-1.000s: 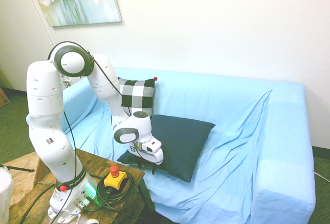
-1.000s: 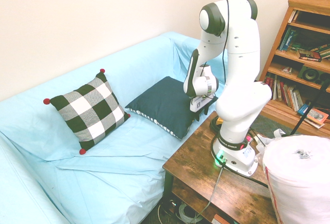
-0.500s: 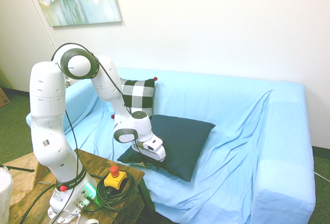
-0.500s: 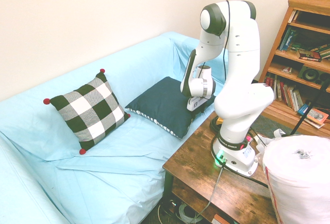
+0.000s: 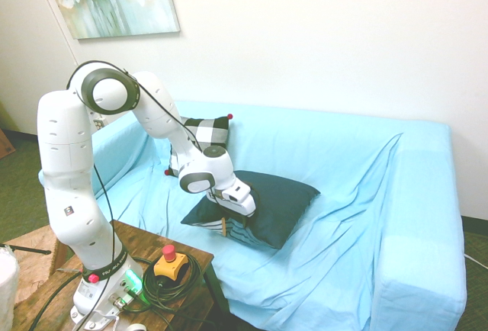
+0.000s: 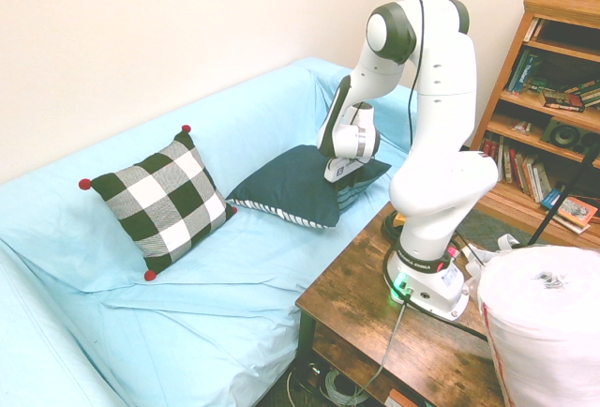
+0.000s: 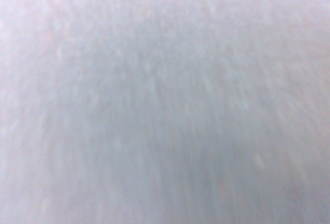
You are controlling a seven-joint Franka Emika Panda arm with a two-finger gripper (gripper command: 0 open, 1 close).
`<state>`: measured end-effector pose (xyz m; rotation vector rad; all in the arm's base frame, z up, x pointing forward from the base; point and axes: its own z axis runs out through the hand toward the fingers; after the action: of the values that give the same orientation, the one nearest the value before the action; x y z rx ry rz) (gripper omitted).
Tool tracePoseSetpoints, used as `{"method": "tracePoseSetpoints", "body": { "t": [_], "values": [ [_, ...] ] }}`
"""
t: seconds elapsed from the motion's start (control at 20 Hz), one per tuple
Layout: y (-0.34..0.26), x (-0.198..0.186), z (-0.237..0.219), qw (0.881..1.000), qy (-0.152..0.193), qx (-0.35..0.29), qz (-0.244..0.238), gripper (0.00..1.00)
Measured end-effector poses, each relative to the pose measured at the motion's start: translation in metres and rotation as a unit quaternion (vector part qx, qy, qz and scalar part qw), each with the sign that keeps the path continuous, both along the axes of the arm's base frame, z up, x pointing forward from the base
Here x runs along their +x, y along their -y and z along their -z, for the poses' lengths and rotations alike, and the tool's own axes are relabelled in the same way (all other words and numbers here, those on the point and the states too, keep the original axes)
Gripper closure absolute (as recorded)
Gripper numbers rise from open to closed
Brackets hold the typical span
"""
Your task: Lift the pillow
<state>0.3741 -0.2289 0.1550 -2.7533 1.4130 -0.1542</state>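
Observation:
The pillow (image 5: 284, 196) lies dark face up on the blue sofa (image 5: 358, 194), with its near edge raised. A blue striped underside and a bit of yellow piping show below that raised edge. My gripper (image 5: 229, 223) is shut on this near edge, on the side closest to the wooden table. The second exterior view has the pillow (image 6: 286, 187) tilted up toward my gripper (image 6: 344, 176), its white-striped edge showing along the front. Only blurred pale grey-blue fabric fills the wrist view.
A black-and-white checked pillow (image 5: 206, 134) with red tassels leans on the sofa back (image 6: 164, 201). The wooden table (image 6: 361, 299) stands against the sofa front, with a red-button box (image 5: 169, 261) on it. A bookshelf (image 6: 548, 97) and a big white roll (image 6: 544, 323) are beside it.
The gripper has risen and moved over the sofa seat, taking the pillow's near edge up with it. The striped underside, hidden before, now shows.

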Motion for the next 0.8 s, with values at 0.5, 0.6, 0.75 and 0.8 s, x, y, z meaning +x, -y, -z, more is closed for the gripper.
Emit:
{"method": "tracePoseSetpoints", "body": {
  "t": [0.5,0.6,0.75,0.8],
  "values": [
    [0.029,0.101,-0.106,0.998,0.061,-0.006,-0.003,0.0],
    [0.032,0.127,-0.122,0.998,0.07,-0.004,-0.008,0.0],
    [0.027,0.175,-0.145,0.996,0.088,-0.004,-0.015,0.0],
    [0.024,0.192,-0.151,0.995,0.093,-0.005,-0.016,0.0]
  ]
}}
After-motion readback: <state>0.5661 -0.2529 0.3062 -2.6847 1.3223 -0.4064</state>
